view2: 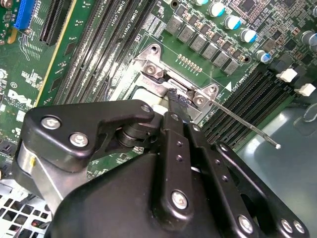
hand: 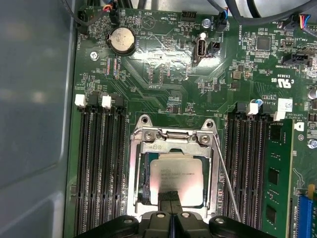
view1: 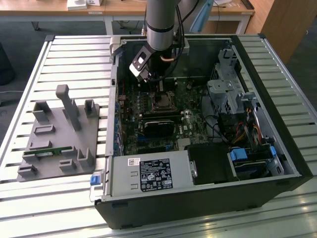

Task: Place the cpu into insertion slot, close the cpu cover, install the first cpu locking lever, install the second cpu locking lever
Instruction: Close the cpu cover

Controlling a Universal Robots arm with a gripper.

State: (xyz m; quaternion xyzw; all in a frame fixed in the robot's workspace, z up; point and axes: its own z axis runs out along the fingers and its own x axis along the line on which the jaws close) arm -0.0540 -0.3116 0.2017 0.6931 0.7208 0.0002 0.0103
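Jaws: the gripper [hand: 171, 196] has its two fingers pressed together, with a thin seam between them in the first wrist view. I cannot tell whether anything is pinched between them.
Arm: the arm [view1: 161, 25] reaches down into the open computer case [view1: 277, 148] on the slatted bench [view1: 74, 54].
Cpu: the cpu [hand: 178, 176] lies flat directly under the jaws, silver top up. The jaw tip sits over its edge, and I cannot tell whether they touch.
Insertion slot: the insertion slot [hand: 143, 181] surrounds the cpu, with a dark strip of it bare beside the jaws.
Cpu cover: the cpu cover [hand: 171, 144] frames the slot, its hinge end just beyond the jaw tip. Whether it is pressed shut is unclear.
Lever: a thin wire locking lever [hand: 225, 183] runs along the slot's side, beside the jaws.
Memory slots: long black memory slots [hand: 101, 163] flank the socket on both sides of the jaws.
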